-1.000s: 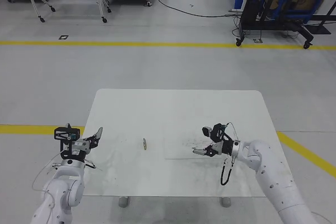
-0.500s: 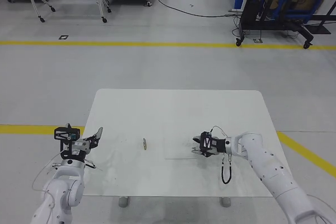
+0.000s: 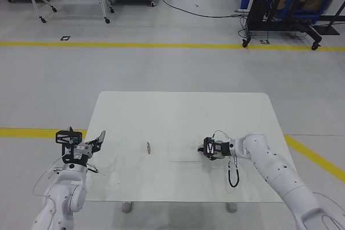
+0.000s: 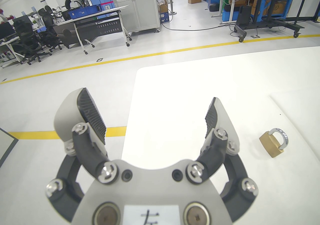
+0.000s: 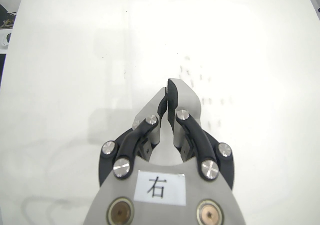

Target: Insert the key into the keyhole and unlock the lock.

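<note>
Brass lock (image 4: 271, 146) with curved steel shackle (image 4: 285, 136) lies on smooth table (image 4: 200, 85).

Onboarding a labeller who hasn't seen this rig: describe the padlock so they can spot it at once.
Find the white rectangular table. Near its middle, between the open left pincer and the shut right pincer, sits a small brass padlock with a silver shackle. It is the only gold-coloured thing on the white top, and it touches neither pincer.
</note>
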